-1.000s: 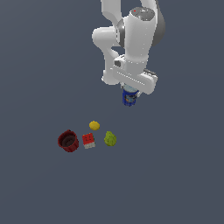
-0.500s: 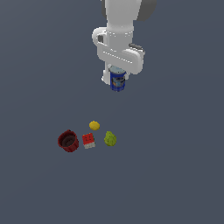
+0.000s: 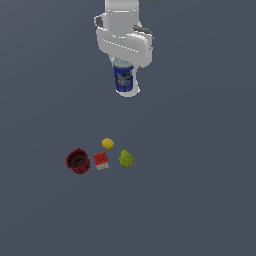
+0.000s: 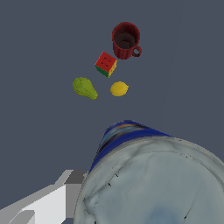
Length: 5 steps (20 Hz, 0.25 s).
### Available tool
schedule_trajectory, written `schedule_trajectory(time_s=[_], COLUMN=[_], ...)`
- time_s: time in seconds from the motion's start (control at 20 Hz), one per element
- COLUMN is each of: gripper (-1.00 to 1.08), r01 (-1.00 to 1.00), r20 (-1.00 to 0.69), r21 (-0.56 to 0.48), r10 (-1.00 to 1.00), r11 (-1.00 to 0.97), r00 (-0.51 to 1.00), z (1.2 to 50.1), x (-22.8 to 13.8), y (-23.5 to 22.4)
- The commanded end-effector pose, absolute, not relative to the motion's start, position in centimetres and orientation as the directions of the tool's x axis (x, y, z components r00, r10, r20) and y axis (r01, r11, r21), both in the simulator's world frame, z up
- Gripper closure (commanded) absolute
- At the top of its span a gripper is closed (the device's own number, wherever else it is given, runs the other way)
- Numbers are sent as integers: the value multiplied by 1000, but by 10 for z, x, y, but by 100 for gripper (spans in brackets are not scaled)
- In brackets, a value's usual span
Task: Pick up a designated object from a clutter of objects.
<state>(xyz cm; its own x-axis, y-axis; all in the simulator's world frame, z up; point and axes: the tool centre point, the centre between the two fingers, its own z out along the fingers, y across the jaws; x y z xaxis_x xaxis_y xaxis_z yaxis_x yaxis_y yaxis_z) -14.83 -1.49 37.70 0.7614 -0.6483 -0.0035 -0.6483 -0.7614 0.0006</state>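
Note:
My gripper (image 3: 125, 82) is shut on the blue can (image 3: 123, 78) and holds it high above the floor, far above the other items. In the wrist view the can (image 4: 148, 183) fills the foreground with its pale silvery top and blue side. One white finger (image 4: 43, 203) shows beside it. On the floor lie the dark red cup (image 3: 77, 161), the red-and-white block (image 3: 101, 161), the yellow lemon-like ball (image 3: 107, 144) and the lumpy yellow-green fruit (image 3: 126, 158). The wrist view shows the cup (image 4: 125, 40), block (image 4: 106, 64), ball (image 4: 118, 89) and fruit (image 4: 84, 88) too.
The four small items lie close together on a plain dark grey floor (image 3: 200, 190). The white arm (image 3: 122, 35) hangs above the can.
The arm has swung toward the exterior view's left with the blue can in its grip. The items on the floor have not moved.

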Motion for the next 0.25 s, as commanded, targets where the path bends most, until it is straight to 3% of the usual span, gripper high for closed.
schedule_trajectory(time_s=[0.0, 0.2], gripper=[108, 108], r01=[-648, -648], r20=[-1, -1], r21=[-1, 0], r10=[-648, -648], r11=[-762, -762], r00=[762, 762], z=[386, 389], x=[-149, -150], y=[-20, -23])
